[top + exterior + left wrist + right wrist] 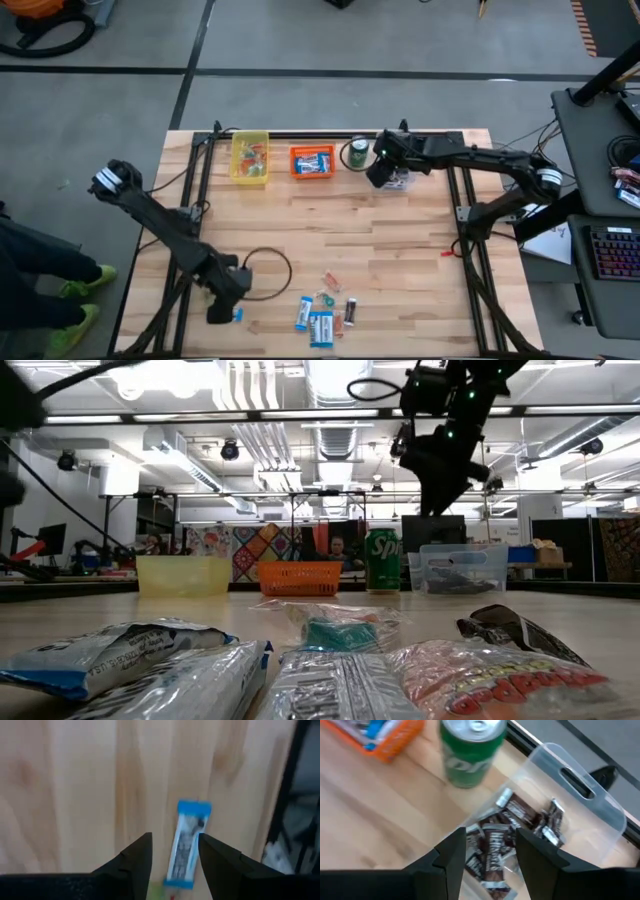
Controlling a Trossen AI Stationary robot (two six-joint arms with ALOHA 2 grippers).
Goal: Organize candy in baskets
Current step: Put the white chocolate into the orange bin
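My left gripper (pixel 175 837) stands open near the table's near left corner, pointing steeply down. A blue-and-white candy bar (pixel 187 845) lies flat on the wood between its fingers; in the high view this bar (pixel 237 314) shows just beside the gripper (pixel 220 308). My right gripper (pixel 491 832) hangs open and holds nothing, above the clear basket (pixel 580 795), which holds dark brown mini bars (pixel 492 845). The yellow basket (pixel 250 158) and the orange basket (pixel 312 161) stand along the far edge. Loose candy (pixel 325 315) lies near the front edge.
A green soda can (pixel 358 153) stands between the orange basket and the clear basket (pixel 398 180), close to my right gripper (pixel 385 172). A dark cable loop (pixel 265 270) hangs over the table from the left gripper. Bare wood fills the table's middle.
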